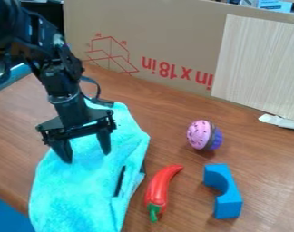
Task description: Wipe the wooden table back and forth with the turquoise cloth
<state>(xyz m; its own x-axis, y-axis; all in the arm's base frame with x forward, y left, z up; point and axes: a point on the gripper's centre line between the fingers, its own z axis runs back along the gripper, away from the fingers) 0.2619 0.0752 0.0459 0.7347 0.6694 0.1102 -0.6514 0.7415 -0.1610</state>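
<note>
a black two-finger gripper (85, 147) is hanging over a crumpled turquoise plush cloth (76, 190), its fingers (64, 152) spreading well apart, with cloth showing between them; whether the tips are touching it, i cannot tell. the cloth is lying on the left part of a brown wood-grain bench (161, 122), reaching near the bench's left front edge and running down to the bottom of the view. a dark slim thing (119, 181) is showing at its right side. just beside that side, a curved red chili pepper with a green stem (157, 188) is lying, stem toward the front. farther right, a blue arch-shaped block (229, 204) is resting, a strip of bench running between it and the pepper. behind them, a pink and purple toy cupcake (201, 135) is lying tipped over, with bench surface stretching back to a tall cardboard sheet (173, 36) and a pale wood-grain panel (258, 63).
</note>
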